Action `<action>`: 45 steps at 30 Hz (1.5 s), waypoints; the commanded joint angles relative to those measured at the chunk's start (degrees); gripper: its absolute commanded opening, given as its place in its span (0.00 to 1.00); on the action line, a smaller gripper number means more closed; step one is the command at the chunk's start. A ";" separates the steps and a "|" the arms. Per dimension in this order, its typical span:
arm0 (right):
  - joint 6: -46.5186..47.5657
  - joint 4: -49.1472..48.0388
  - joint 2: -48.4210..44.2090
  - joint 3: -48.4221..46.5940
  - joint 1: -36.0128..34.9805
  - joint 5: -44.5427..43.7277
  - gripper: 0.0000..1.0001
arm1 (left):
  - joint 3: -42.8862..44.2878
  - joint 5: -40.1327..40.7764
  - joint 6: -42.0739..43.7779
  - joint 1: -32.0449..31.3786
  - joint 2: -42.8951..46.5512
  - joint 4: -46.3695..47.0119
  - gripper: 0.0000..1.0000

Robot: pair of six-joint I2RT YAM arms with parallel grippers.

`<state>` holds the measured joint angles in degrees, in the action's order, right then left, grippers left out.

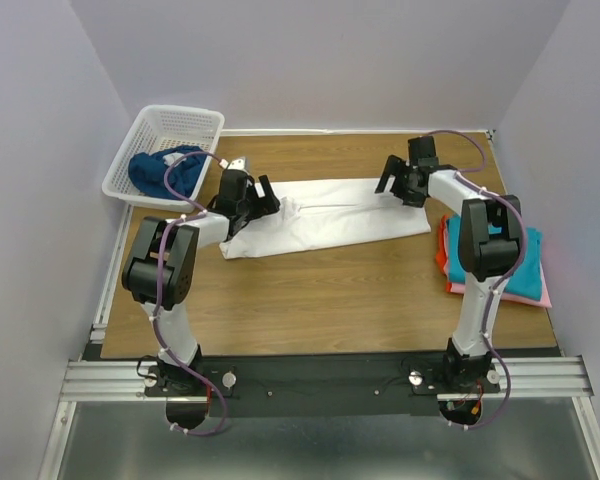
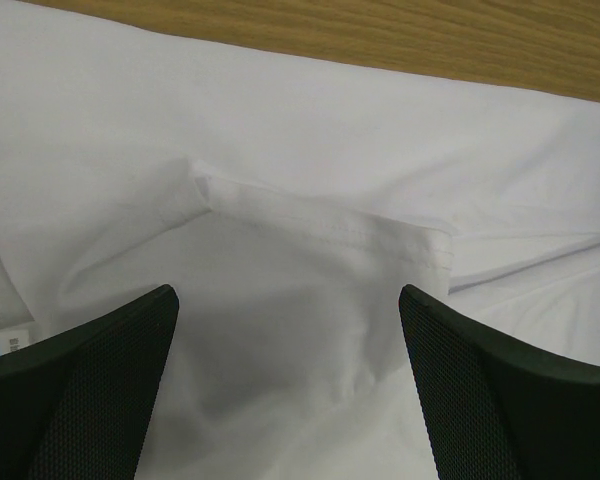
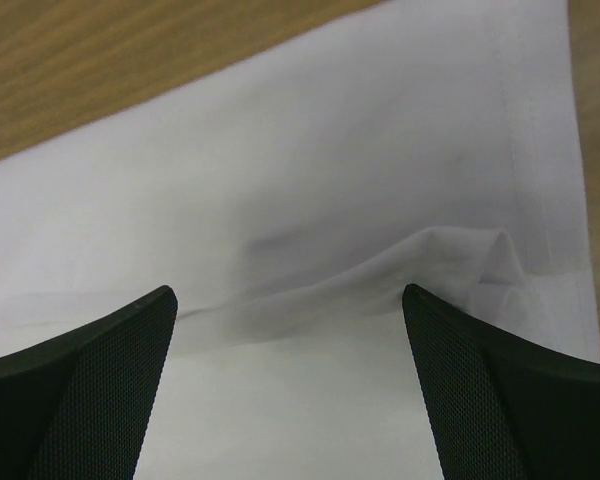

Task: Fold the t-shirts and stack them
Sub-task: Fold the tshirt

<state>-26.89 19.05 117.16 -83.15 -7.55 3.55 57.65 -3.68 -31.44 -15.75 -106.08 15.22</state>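
Note:
A white t-shirt (image 1: pixel 330 217) lies folded into a long strip across the far middle of the wooden table. My left gripper (image 1: pixel 263 198) hovers open over its left end, where a folded sleeve hem (image 2: pixel 325 222) shows in the left wrist view. My right gripper (image 1: pixel 392 180) hovers open over its right end, above a raised crease (image 3: pixel 380 270) near the hemmed edge. A stack of folded teal, pink and red-orange shirts (image 1: pixel 510 262) lies at the right edge. A dark blue shirt (image 1: pixel 165 170) lies crumpled in the basket.
A white plastic lattice basket (image 1: pixel 170 125) stands at the far left corner, partly off the table. The right arm's elbow reaches over the folded stack. Bare wood (image 1: pixel 320 300) lies between the white shirt and the arm bases.

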 commanded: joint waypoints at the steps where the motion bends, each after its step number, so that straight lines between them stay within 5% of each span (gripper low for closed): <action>1: -0.17 1.95 4.91 -7.61 0.08 -6.18 1.00 | 1.24 1.31 0.41 1.51 -0.53 -0.63 0.98; 7: -0.09 6.97 6.93 -13.17 1.22 -14.71 1.00 | 0.71 0.78 0.15 2.65 -0.35 -0.72 0.98; 23: 19.86 6.44 3.77 -14.31 1.40 3.90 1.00 | 5.98 6.23 -0.37 -2.52 3.87 -6.70 0.98; 36: 21.10 5.56 12.64 -19.50 1.05 6.73 1.00 | 17.31 -3.52 -1.08 -7.10 -9.92 -6.08 0.98; 45: 15.56 3.11 5.20 -2.56 0.61 8.84 1.00 | 24.96 -4.67 -0.64 -6.93 -17.40 -9.59 0.98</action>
<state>-8.03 20.32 125.73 -94.11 -6.33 10.11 79.46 -7.27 -32.45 -22.68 -121.12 8.64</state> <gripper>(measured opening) 0.998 0.983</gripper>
